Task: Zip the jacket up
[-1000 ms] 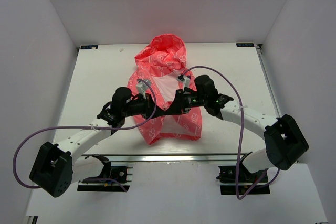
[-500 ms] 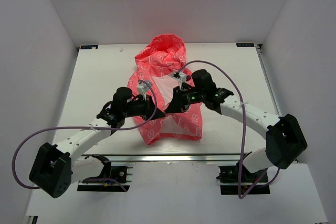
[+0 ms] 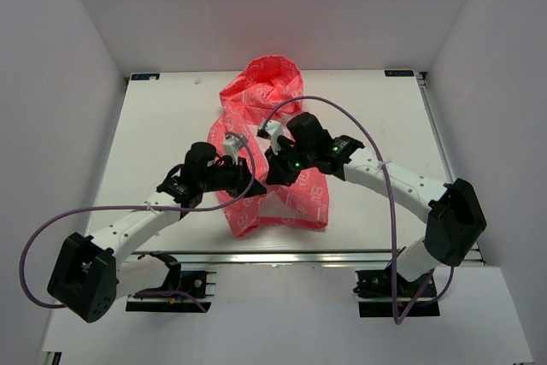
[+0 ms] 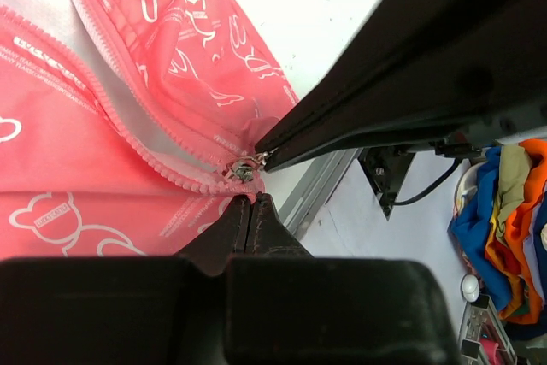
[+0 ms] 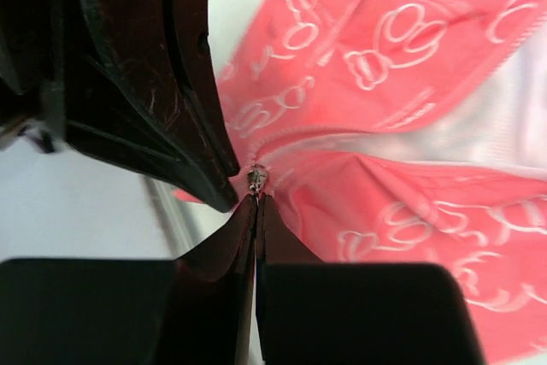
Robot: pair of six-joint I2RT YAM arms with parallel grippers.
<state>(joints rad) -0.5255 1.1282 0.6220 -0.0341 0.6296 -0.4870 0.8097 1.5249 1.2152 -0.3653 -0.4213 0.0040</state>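
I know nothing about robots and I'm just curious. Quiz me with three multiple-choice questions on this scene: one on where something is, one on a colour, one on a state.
1. Where do the left fingers and right fingers meet?
A) on a sleeve
B) at the zipper slider
C) in mid-air, touching nothing

2. What colour is the jacket?
A) blue
B) green
C) coral-pink with white print

3. How is the zipper beyond the slider?
A) open
B) closed all the way up
C) torn off

Answers:
1 B: both wrist views show the closed fingertips converging on the slider.
2 C: the jacket is that colour in every view.
3 A: the two rows of teeth spread apart, with white lining showing between them.
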